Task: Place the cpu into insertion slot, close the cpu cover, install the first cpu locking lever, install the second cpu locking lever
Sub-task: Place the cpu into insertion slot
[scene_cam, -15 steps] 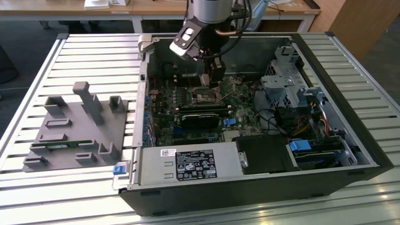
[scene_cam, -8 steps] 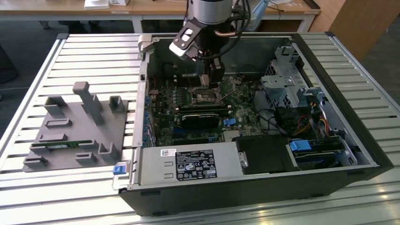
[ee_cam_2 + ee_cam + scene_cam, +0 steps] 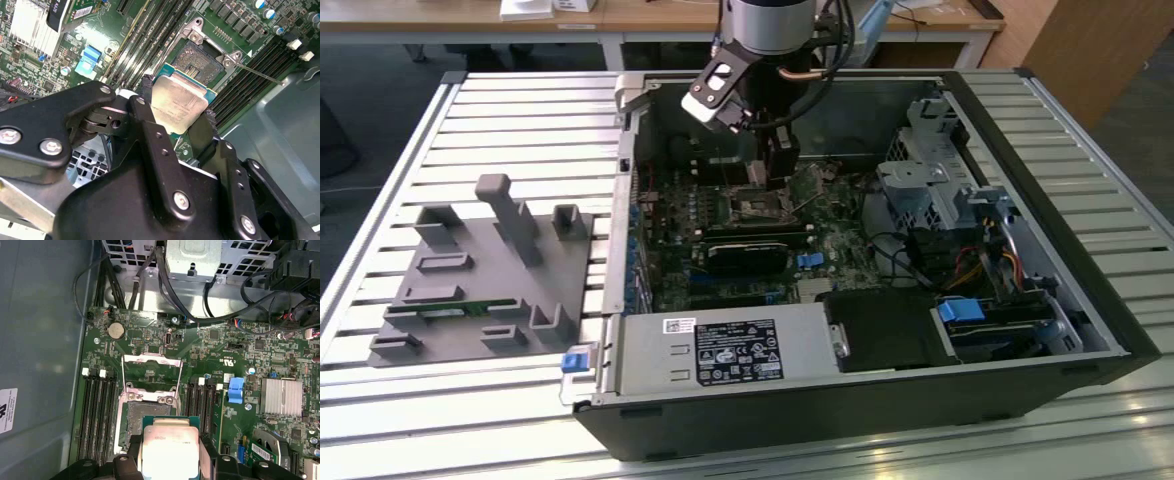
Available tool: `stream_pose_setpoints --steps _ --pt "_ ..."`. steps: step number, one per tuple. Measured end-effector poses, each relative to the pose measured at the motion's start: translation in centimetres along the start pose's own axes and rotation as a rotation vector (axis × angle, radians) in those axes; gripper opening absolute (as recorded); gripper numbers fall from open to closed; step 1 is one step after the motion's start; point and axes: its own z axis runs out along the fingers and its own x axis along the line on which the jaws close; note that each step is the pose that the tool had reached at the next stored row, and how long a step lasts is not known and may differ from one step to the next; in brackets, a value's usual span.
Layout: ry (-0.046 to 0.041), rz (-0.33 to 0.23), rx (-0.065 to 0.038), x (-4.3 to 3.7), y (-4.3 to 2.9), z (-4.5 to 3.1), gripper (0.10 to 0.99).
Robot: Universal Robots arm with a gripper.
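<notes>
Currently the open computer case point(image 3: 854, 410) houses the green motherboard point(image 3: 235, 347). Its insertion slot point(image 3: 141, 421) lies exposed, with the cpu cover point(image 3: 152, 359) standing open. Close over the slot, the gripper point(image 3: 176, 105) clamps the cpu point(image 3: 180, 100) between its two fingers point(image 3: 146, 95).

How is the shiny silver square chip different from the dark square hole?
The pale silver-grey square cpu has a smooth metal top; the insertion slot has a dark centre and thin silver rim. The cpu is held in the black gripper; the insertion slot sits empty on the green motherboard. Both are square.
</notes>
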Motion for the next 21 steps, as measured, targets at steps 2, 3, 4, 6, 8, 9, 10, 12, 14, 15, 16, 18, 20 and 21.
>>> stream_pose_setpoints --steps 2,3,4,6,8,9,10,12,14,15,16,18,20,21 --pt "-0.0001 0.0 0.0 0.0 0.0 0.06 0.537" --pt "-0.0001 0.0 0.0 0.0 -0.01 0.09 0.537" --pt "-0.0001 0.0 0.0 0.0 -0.01 0.12 0.537" --pt "-0.0002 0.0 0.0 0.01 -0.01 0.17 0.537" --pt "-0.0001 0.0 0.0 0.02 -0.02 0.23 0.537" --pt "0.0 0.0 0.0 0.02 -0.02 0.26 0.537" --pt "0.0 0.0 0.0 0.02 -0.02 0.29 0.537" --pt "-0.0001 0.0 0.0 0.03 -0.03 0.34 0.537" --pt "-0.0001 0.0 0.0 0.05 -0.03 0.39 0.537" --pt "-0.0001 0.0 0.0 0.05 -0.03 0.42 0.537" --pt "0.0 0.0 0.0 0.06 -0.03 0.44 0.537" --pt "0.0 0.0 0.0 0.07 -0.04 0.5 0.537" --pt "-0.0001 0.0 0.0 0.07 -0.04 0.56 0.537" --pt "-0.0002 0.0 0.0 0.07 -0.05 0.58 0.537"
